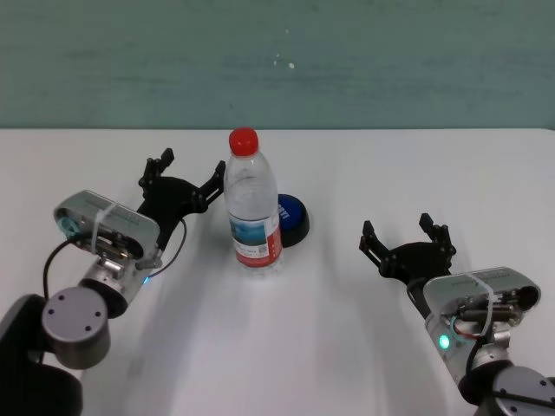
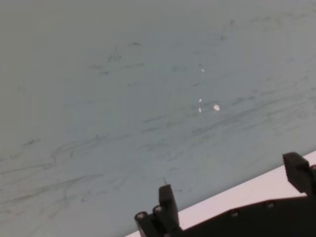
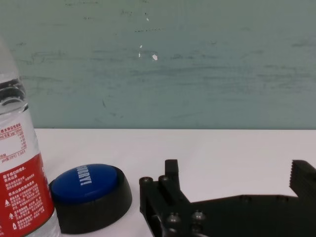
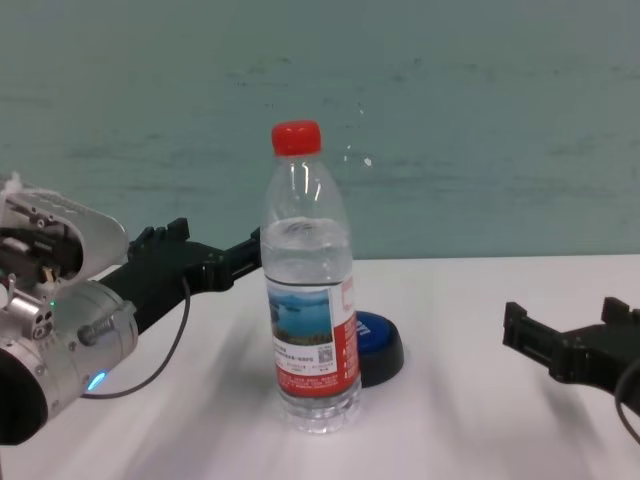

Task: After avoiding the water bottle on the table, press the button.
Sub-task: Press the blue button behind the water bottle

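Note:
A clear water bottle (image 1: 253, 212) with a red cap stands upright mid-table; it also shows in the chest view (image 4: 310, 300) and at the edge of the right wrist view (image 3: 19, 168). Just behind and to its right sits the blue button (image 1: 292, 217) on a black base, partly hidden by the bottle (image 4: 380, 342), clear in the right wrist view (image 3: 89, 190). My left gripper (image 1: 186, 171) is open, raised to the left of the bottle near its shoulder. My right gripper (image 1: 408, 234) is open, low over the table (image 1: 434, 165), well right of the button.
A green wall (image 1: 277, 61) runs behind the table's far edge. The left wrist view shows mostly that wall (image 2: 148, 98) and a strip of table edge. White tabletop lies bare between the button and the right gripper.

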Tool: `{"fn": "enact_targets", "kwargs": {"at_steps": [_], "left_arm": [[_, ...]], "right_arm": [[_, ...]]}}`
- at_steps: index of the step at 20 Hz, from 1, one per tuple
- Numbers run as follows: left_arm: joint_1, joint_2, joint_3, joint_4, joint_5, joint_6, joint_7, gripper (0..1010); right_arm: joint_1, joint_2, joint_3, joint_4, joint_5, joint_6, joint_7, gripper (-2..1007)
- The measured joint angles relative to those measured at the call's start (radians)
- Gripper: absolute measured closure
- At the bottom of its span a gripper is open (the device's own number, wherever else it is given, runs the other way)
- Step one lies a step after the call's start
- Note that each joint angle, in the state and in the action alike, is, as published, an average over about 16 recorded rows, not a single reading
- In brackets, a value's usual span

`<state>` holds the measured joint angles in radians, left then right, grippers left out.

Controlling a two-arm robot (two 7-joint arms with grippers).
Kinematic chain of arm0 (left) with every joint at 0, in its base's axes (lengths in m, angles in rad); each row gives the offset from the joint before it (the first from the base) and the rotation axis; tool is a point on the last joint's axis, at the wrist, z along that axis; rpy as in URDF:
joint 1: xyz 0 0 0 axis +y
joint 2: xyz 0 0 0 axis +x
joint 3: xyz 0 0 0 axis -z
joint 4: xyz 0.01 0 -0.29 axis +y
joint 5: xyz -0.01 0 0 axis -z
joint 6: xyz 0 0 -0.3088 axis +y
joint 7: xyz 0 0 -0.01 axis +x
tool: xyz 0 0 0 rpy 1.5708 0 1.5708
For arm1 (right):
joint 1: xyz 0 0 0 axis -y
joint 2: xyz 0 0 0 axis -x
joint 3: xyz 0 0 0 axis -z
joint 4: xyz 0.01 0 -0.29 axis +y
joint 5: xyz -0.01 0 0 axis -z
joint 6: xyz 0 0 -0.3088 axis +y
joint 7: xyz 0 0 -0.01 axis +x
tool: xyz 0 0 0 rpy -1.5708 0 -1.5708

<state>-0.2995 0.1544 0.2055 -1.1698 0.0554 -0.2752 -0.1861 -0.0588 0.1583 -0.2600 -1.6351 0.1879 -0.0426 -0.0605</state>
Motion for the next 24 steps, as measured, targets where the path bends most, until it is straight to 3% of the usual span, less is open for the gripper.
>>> {"fn": "enact_targets", "kwargs": {"at_steps": [15,24], "left_arm": [[-0.013,0.005,-0.023,0.024,-0.007,0.003,0.006,0],[0.014,0.022,-0.058,-0.004,-0.037,0.023,-0.002,0]], "right_arm": [[0.0,0.0,0.0,0.0,0.0,0.0,0.0,1],[0.0,0.0,0.0,0.0,0.0,0.0,0.0,1]]}}
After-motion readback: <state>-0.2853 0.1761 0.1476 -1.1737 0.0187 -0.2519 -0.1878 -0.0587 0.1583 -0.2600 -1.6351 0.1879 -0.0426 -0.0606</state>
